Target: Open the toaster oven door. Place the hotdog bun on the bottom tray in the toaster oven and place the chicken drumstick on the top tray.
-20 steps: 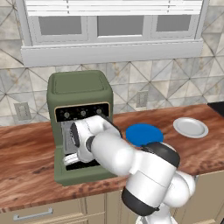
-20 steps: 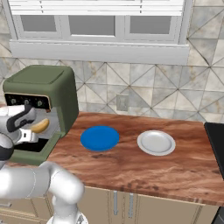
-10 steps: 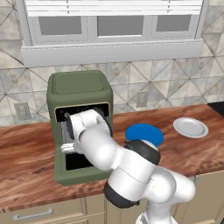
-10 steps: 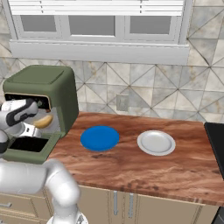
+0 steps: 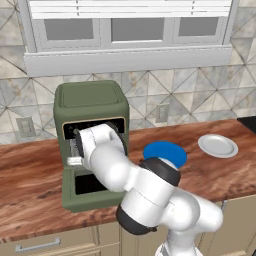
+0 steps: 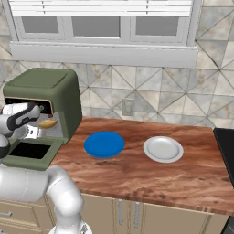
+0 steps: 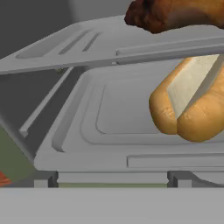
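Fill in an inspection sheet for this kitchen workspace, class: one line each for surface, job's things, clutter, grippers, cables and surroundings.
Surface: wooden countertop.
Job's things: toaster oven with toaster oven door dropped open; hotdog bun lies on the bottom tray; chicken drumstick lies on the top tray.
Clutter: blue plate and white plate right of the oven, apart from each other.
Grippers: gripper at the oven mouth, open, holding nothing.
Cables: nothing seen.
Surroundings: tiled backsplash, wall outlet, window above.
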Robot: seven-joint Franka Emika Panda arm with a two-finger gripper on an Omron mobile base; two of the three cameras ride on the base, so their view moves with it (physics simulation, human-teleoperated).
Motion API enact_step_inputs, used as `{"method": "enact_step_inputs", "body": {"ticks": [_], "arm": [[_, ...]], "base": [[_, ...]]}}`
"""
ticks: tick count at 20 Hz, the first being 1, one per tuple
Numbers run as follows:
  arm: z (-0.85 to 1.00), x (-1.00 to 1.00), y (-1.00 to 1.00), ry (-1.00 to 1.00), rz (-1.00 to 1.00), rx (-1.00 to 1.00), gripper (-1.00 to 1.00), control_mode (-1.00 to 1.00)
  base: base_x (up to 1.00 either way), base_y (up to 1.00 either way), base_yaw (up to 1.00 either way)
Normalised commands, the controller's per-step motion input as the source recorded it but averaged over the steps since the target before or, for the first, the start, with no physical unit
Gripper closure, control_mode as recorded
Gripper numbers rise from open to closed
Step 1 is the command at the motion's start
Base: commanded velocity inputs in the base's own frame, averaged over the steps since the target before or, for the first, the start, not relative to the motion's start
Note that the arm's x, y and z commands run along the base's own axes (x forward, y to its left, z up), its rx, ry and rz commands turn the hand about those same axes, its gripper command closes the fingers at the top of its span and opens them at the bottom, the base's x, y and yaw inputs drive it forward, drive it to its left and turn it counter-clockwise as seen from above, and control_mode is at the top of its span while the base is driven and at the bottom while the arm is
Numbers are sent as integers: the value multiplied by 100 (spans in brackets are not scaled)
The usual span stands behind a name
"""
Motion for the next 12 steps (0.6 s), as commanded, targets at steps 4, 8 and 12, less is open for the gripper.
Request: {"method": "enact_step_inputs", "body": {"ticks": [4,8,12], "arm": [[1,84,23,0,-9,-6,-100,-100],[13,25,29,4,-6,-6,-100,-100],[58,-53,61,36,-3,-8,-100,-100]], "base": [[0,0,0],[0,0,0],[0,0,0]]}}
